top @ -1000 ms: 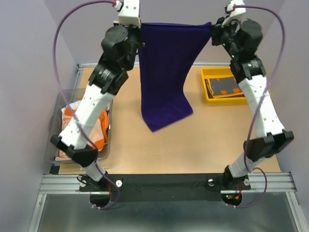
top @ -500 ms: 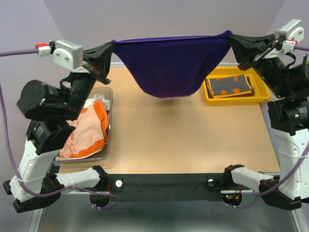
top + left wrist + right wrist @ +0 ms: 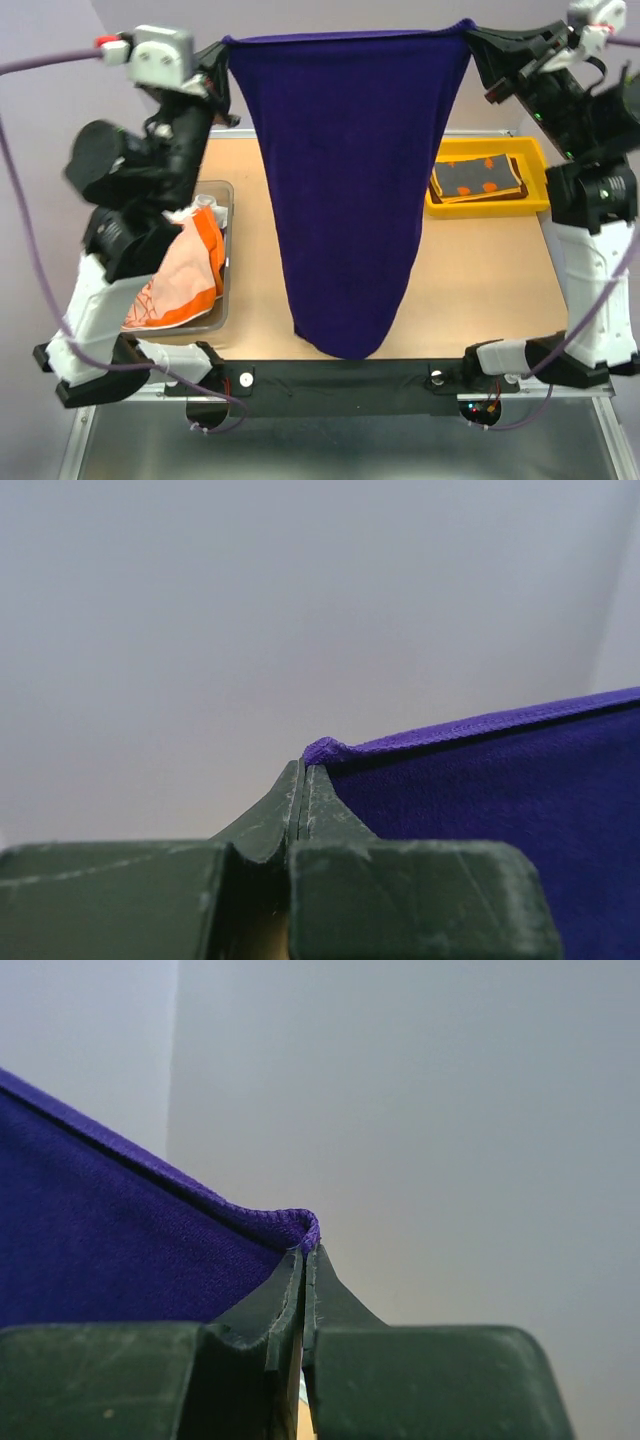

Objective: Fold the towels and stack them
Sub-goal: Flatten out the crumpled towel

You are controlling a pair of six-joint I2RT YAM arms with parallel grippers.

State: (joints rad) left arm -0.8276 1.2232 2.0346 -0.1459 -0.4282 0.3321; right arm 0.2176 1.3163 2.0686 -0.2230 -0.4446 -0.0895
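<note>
A deep purple towel (image 3: 345, 190) hangs spread between both grippers, high above the table, its lower end drooping to the near edge. My left gripper (image 3: 226, 46) is shut on its left top corner (image 3: 322, 750). My right gripper (image 3: 470, 30) is shut on its right top corner (image 3: 305, 1222). An orange-and-white patterned towel (image 3: 180, 275) lies crumpled in the clear bin at the left. A folded dark towel with orange patches (image 3: 480, 178) rests in the yellow tray at the right.
The clear plastic bin (image 3: 222, 250) sits at the table's left edge. The yellow tray (image 3: 535, 195) sits at the far right. The tan table (image 3: 480, 280) shows on either side of the hanging cloth. Purple cables loop beside both arms.
Both arms kept the corners high, so the purple towel, earlier bunched and short, now hangs long and flat down to the near edge.
</note>
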